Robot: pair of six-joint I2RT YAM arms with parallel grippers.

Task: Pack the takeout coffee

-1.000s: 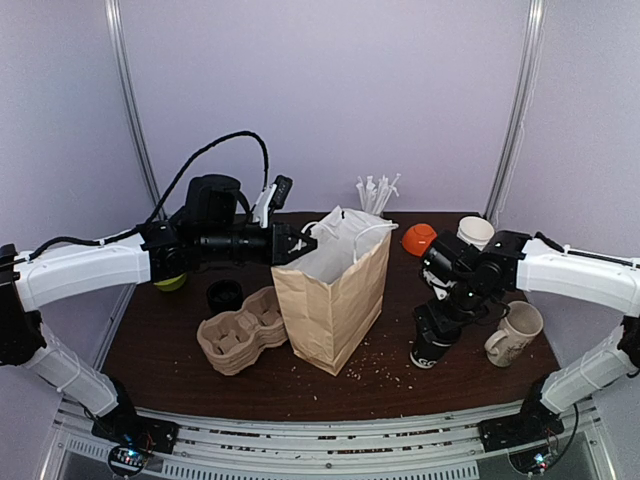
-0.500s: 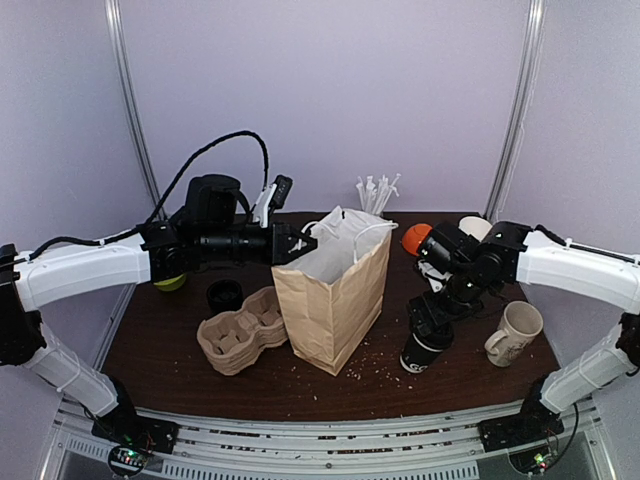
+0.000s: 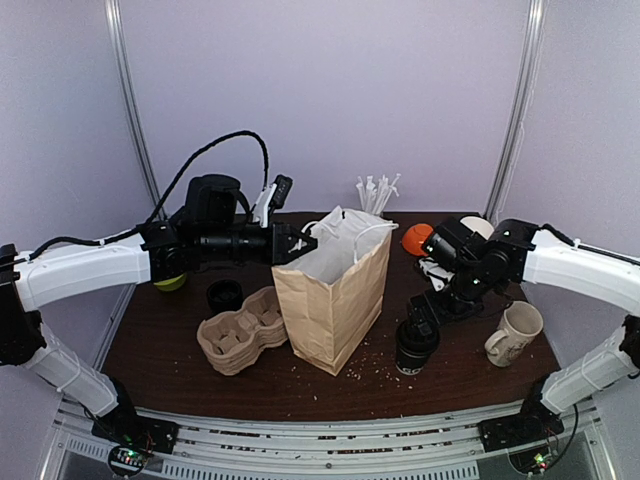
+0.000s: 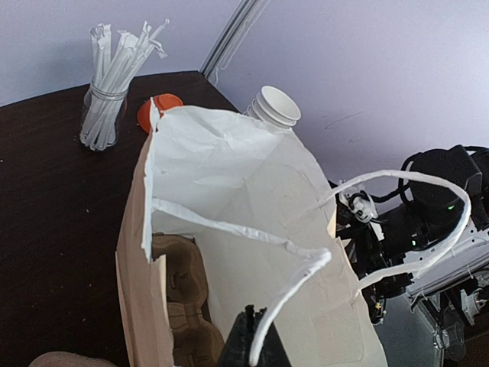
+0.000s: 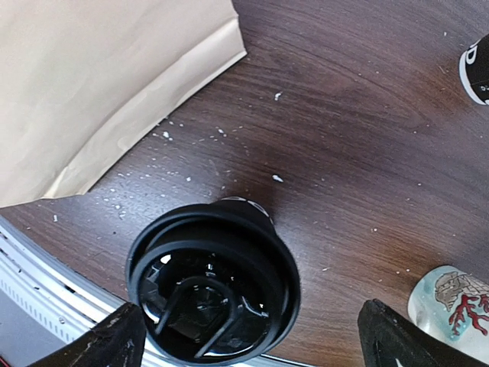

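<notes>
1. On the dark tabletop [image 3: 180,345], the largest thing is the brown paper bag [image 3: 330,295]. It stands upright with its mouth open.
2. Left of the bag lies a moulded pulp carrier [image 3: 240,335], well away from the work on the right.
3. The takeout coffee [image 3: 413,348] stands on the tabletop just right of the bag and outside it, with its black lid on. A cream mug [image 3: 515,332] sits further right.
4. We judge the cup light and its paper wall soft. A hard squeeze could dent it or pop the lid, and we cannot tell whether it holds liquid. We would grip it around the wall below the lid, firmly but gently, and keep it upright over the bag's mouth.
5. The right fingers [image 5: 114,340] hang spread wide above the cup, one on each side. Neither clearly presses its wall, so we judge it not yet gripped.
6. The left fingers [image 3: 296,247] are pinched shut on the bag's rear rim beside the white handle, as far as we can tell.
</notes>
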